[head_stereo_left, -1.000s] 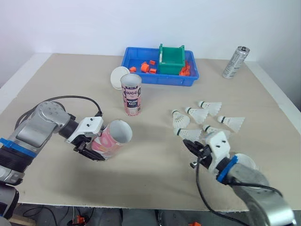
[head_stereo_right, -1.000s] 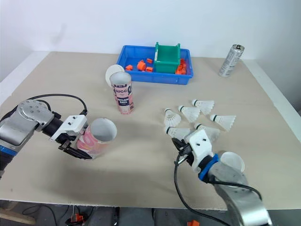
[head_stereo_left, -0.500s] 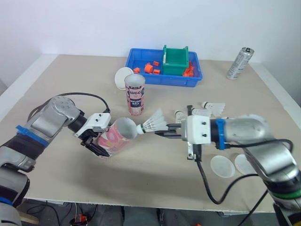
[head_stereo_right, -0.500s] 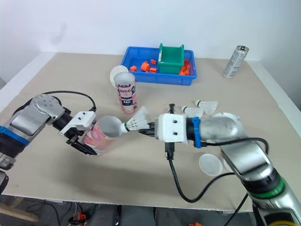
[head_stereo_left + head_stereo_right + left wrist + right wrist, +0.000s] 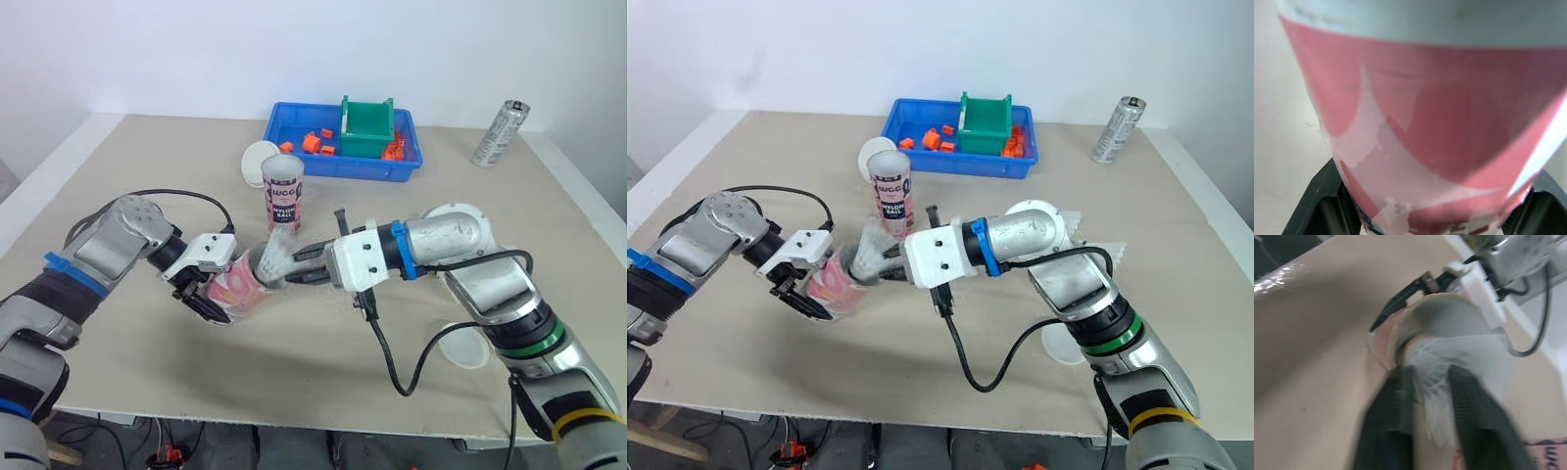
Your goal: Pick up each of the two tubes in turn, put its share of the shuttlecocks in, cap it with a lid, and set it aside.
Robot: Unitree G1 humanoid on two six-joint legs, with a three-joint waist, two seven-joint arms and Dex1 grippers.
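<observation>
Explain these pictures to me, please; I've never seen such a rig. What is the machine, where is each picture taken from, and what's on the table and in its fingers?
This is a humanoid robot with two arms. The two wide pictures come from a camera pair on its head, looking down over its arms at a table. The two close-ups come from cameras on its wrists.

The left gripper holds a pink tube tilted, with its mouth toward the other arm. The left wrist view shows the tube between the black fingers. The right gripper pinches a white shuttlecock at the tube's mouth.

On the table are a second tube standing upright, a blue tray holding a green bin and orange pieces, a silver can and white lids. More shuttlecocks peek out behind the right arm.
</observation>
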